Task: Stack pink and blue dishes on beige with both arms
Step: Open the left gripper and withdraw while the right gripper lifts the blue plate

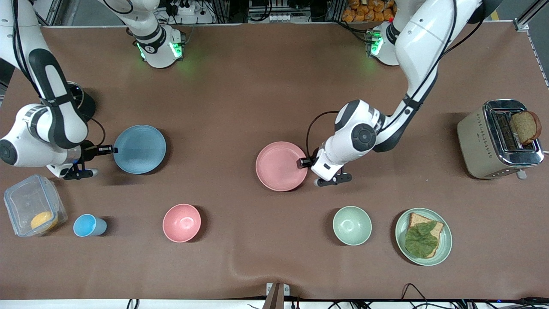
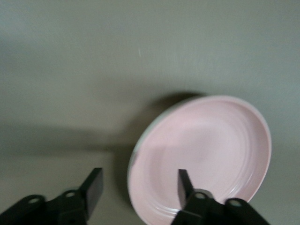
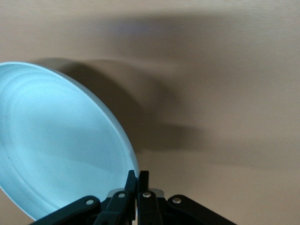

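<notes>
We see the right gripper (image 1: 112, 149) at the right arm's end of the tabletop (image 1: 240, 94), its fingers (image 3: 137, 183) pinched together on the rim of the blue plate (image 1: 140, 149); in the right wrist view that plate (image 3: 56, 140) is tilted, its gripped edge raised and a shadow cast on the surface under it. The left gripper (image 1: 303, 162) sits at the rim of the pink plate (image 1: 281, 166) near the middle of the tabletop, on the edge toward the left arm's end. In the left wrist view its fingers (image 2: 184, 183) stand apart, one over the inside of the pink plate (image 2: 206, 150) and the other outside the rim, so the gripper (image 2: 139, 186) straddles the edge without closing on it; this plate lies flat, with shadow beside it. We cannot find a beige plate in any view. Nearer the front camera, from the right arm's end to the left arm's, we see a clear container (image 1: 34, 205) with something orange inside, a blue cup (image 1: 88, 225), a pink bowl (image 1: 182, 222), a green bowl (image 1: 352, 225) and a green plate (image 1: 446, 240) carrying bread topped with a leaf. A toaster (image 1: 493, 139) with a slice in one slot stands at the left arm's end.
</notes>
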### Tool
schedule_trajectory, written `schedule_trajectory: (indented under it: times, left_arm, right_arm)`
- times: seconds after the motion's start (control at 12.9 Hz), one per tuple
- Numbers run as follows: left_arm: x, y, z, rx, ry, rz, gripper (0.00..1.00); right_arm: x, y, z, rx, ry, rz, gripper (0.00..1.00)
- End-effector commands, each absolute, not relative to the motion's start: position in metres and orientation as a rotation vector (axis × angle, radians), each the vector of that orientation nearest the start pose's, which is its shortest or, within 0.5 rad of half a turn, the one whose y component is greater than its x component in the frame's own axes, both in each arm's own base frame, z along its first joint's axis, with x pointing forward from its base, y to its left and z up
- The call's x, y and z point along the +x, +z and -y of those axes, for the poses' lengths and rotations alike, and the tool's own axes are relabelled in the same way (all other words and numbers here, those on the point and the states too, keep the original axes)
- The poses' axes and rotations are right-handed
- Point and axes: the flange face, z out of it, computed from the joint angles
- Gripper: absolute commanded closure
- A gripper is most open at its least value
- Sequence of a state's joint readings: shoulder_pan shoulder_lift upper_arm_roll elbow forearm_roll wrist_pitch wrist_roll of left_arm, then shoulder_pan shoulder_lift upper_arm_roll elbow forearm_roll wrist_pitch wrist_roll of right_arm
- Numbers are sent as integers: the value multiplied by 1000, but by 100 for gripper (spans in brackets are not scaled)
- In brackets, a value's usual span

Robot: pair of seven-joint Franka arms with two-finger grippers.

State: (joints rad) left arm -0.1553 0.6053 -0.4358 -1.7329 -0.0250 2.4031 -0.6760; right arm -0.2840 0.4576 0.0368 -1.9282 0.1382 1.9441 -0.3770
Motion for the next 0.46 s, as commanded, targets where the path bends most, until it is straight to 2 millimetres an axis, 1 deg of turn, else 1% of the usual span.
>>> schedule_trajectory:
  times: [0.0, 0.08, 0.15, 0.23, 0.39]
  left_arm:
    - [589, 357, 314, -3300, -89, 296, 0]
    - [595, 383, 293, -3270, -151, 301, 0]
    - [600, 408, 268, -3239, -206, 300, 0]
    - [603, 432, 246, -3217, -243, 272, 0]
    - [600, 475, 209, -3175, -281, 199, 0]
  right_arm:
    - [582, 249, 89, -2793, 593, -24, 100]
    - [588, 253, 66, -2798, 604, -57, 100]
    - [596, 259, 36, -2803, 604, -96, 100]
    - [602, 264, 5, -2808, 605, -129, 100]
    - [609, 276, -64, -2830, 610, -192, 100]
